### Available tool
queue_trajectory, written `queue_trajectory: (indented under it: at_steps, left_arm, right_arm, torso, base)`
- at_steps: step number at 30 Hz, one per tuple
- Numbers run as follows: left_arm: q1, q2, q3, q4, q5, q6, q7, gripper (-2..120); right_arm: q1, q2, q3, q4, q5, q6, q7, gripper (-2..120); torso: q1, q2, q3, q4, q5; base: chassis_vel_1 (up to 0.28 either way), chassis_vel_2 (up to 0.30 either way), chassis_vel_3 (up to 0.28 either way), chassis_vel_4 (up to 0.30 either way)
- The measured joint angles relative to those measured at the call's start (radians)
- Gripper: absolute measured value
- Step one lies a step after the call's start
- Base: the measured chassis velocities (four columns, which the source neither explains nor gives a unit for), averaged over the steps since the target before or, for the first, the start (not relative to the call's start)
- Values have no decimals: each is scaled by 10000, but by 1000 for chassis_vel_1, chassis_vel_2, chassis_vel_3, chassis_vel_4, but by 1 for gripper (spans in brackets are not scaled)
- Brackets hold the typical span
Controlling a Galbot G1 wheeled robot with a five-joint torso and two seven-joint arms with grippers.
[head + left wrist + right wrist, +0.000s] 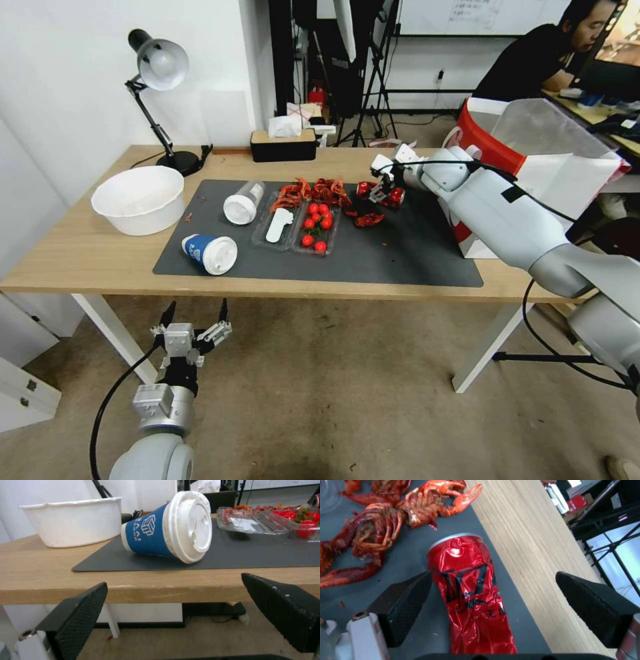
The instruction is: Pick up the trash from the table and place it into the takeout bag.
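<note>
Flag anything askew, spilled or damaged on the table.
The crushed red can lies dented on the mat between the open right gripper fingers. The blue cup and clear cup lie tipped over. Crayfish shells are scattered.

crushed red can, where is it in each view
Head view: crushed red can at the mat's far right, under the right hand.
Left wrist view: not in it.
Right wrist view: centre, between the open fingers.
Shared landmark: dark grey mat.

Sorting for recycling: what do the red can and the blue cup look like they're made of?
Red can: likely thin aluminium, glossy, crumpled with sharp shiny creases. Blue cup: apparently matte paper, with a white lid that looks like moulded plastic.
</note>
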Motion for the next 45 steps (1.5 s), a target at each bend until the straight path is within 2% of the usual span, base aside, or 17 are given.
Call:
queue_trajectory:
  at_steps: [19, 29, 33, 39, 43, 44, 45]
  left_arm:
    - [-14, 9, 62, 82, 7, -51, 3, 100]
    - [-22, 14, 62, 123, 7, -71, 3, 100]
    - [-33, 13, 61, 134, 7, -78, 3, 100]
    - [-40, -17, 72, 151, 19, -93, 3, 100]
    - [-47, -17, 73, 153, 32, -96, 2, 100]
    - [-47, -17, 73, 153, 32, -96, 2, 100]
    - [-50, -21, 81, 152, 42, -96, 2, 100]
  right_arm:
    - [-233, 486, 6, -1257, 17, 1114, 127, 92]
    - [-275, 606, 27, -1549, 11, 1329, 201, 90]
    - [-272, 607, 26, -1548, 9, 1330, 198, 84]
    - [-247, 551, -8, -1572, -2, 1330, 193, 61]
    - [-252, 486, -21, -1514, -5, 1329, 171, 46]
    - [-252, 486, -21, -1514, -5, 1329, 171, 46]
    - [-247, 463, -28, -1497, -7, 1325, 167, 40]
  torso:
    - [-4, 2, -4, -3, -4]
    - [-5, 4, -6, -1, -2]
    - [-6, 4, -4, 1, 0]
    - [0, -3, 1, 11, 3]
    - [2, -4, 3, 6, 2]
    - [2, -4, 3, 6, 2]
    - [4, -4, 3, 3, 2]
  base:
    - [0, 0, 0, 0]
    - [0, 0, 0, 0]
    - [0, 0, 0, 0]
    - [0, 0, 0, 0]
    - [0, 0, 0, 0]
    - [0, 0, 0, 0]
    - [0, 0, 0, 0]
